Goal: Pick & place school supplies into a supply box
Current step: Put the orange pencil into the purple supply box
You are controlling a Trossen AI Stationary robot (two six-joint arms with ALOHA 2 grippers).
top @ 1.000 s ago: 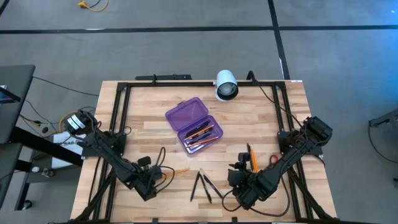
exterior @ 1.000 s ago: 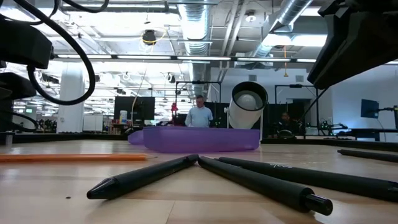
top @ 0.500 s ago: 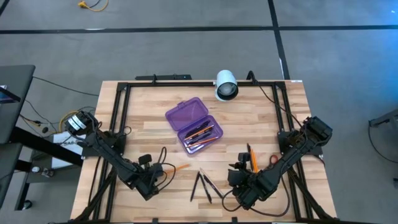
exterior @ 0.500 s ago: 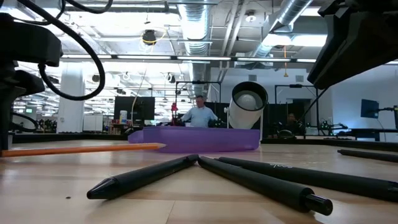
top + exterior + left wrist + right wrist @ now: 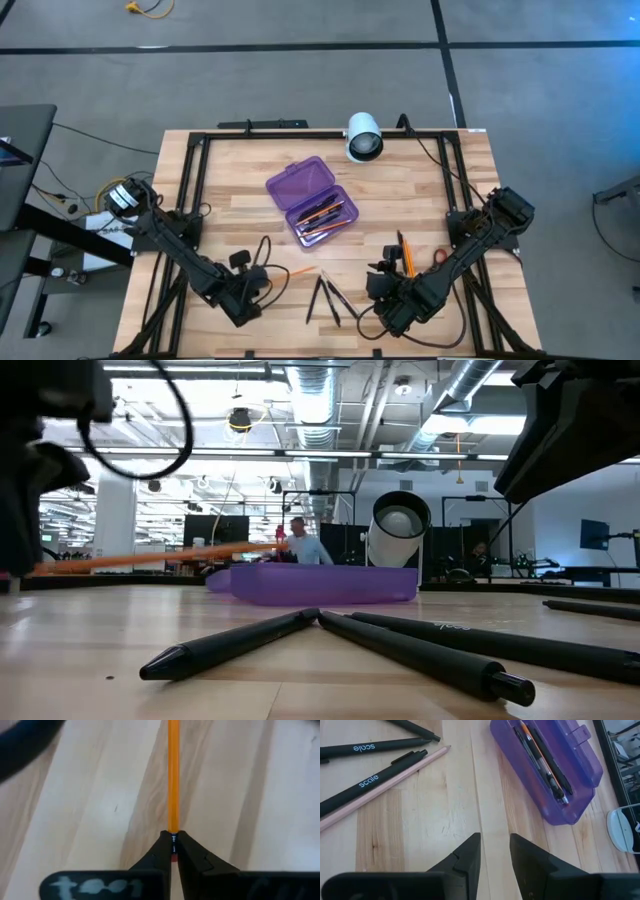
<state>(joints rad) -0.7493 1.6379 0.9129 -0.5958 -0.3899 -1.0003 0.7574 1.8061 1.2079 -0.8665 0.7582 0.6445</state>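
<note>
the left end effector (image 5: 171, 851), clamped on the orange pencil (image 5: 173, 775), has now lifted it off the table (image 5: 240, 205).

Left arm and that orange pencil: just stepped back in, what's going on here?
The left end effector is shut on the orange pencil by its eraser end and holds it off the table. The open purple pencil case already holds a few pens and pencils. Black pens lie on the table. The right end effector waits open, empty.
</note>
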